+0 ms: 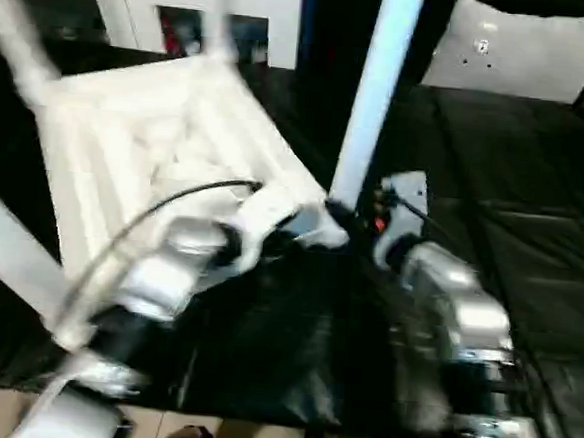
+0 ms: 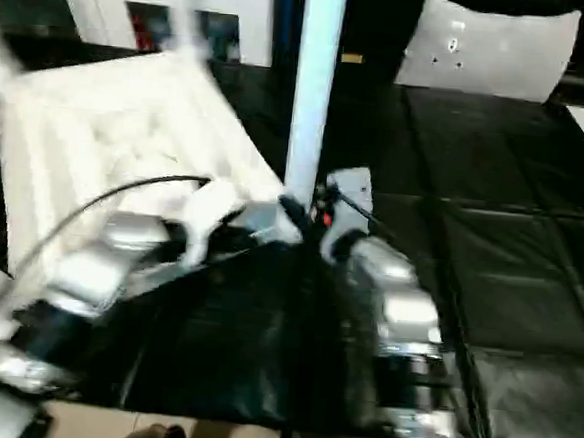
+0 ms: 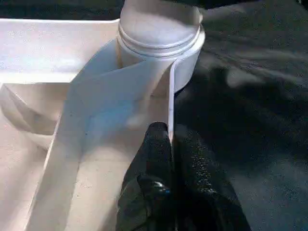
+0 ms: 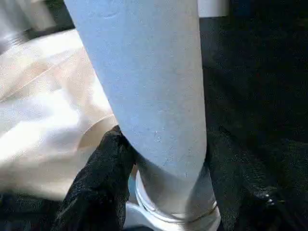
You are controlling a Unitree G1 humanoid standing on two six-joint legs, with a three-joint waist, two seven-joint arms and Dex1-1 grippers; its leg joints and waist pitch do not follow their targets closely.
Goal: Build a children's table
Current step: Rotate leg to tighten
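Tabletop (image 1: 147, 139) lies underside up on the black mat (image 1: 534, 196), ribs showing, tilted toward the cabinet (image 1: 186, 11) behind. Left hand (image 3: 169, 144) pinches the thin rim wall just beside the corner socket (image 3: 185, 62), one finger each side of the plastic; likely there to stop the top sliding or twisting while the leg goes in. Leg (image 1: 373, 94) stands near upright in that socket, directly ahead of the left hand. Right hand (image 4: 163, 168) wraps the leg low, just above the socket collar, fingers pressed on opposite sides; the low grip probably gives better control for pushing or turning it home. Seating depth can't be judged: a collar band shows at the base, so it may not be fully down. Other legs already stand from far corners, blurred.
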